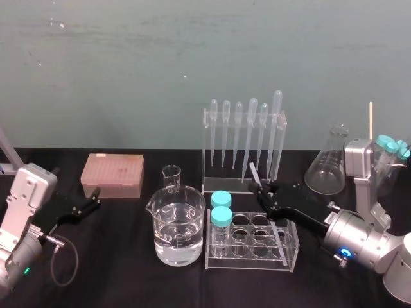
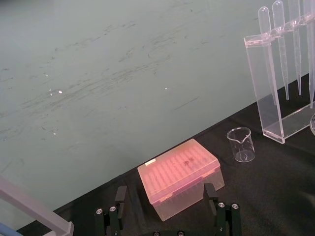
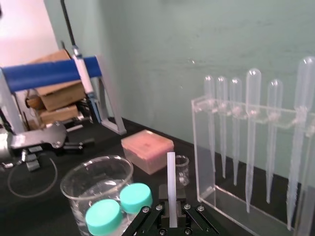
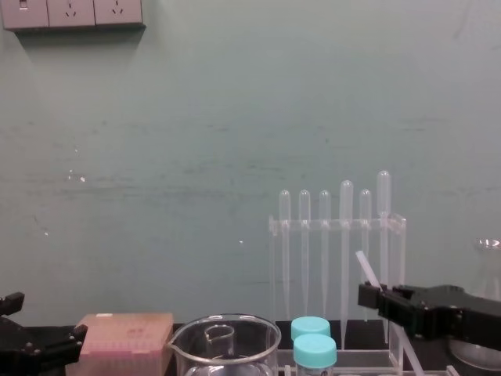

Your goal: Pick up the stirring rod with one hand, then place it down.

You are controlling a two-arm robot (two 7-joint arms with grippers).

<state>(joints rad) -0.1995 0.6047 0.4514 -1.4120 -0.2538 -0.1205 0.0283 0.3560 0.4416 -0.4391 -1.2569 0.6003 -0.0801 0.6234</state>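
Observation:
The stirring rod [image 1: 270, 215], a thin translucent white stick, is pinched in my right gripper [image 1: 263, 190], which is shut on it. The rod hangs tilted over the clear tube rack [image 1: 252, 264], its upper end toward the pipette stand and its lower end near the rack's front right corner. In the right wrist view the rod [image 3: 171, 184] stands up between the black fingers of the right gripper [image 3: 171, 216]. The chest view shows the rod's tip [image 4: 366, 270] rising from the right gripper [image 4: 373, 296]. My left gripper [image 1: 87, 205] rests open at the far left, with nothing between its fingers [image 2: 121, 194].
A large beaker of water [image 1: 178, 228] and a small empty beaker [image 1: 171, 176] stand left of the rack, which holds two teal-capped tubes [image 1: 221, 217]. The pipette stand [image 1: 244, 138] is behind it. A pink tip box [image 1: 112, 174] lies back left and a conical flask [image 1: 329, 163] back right.

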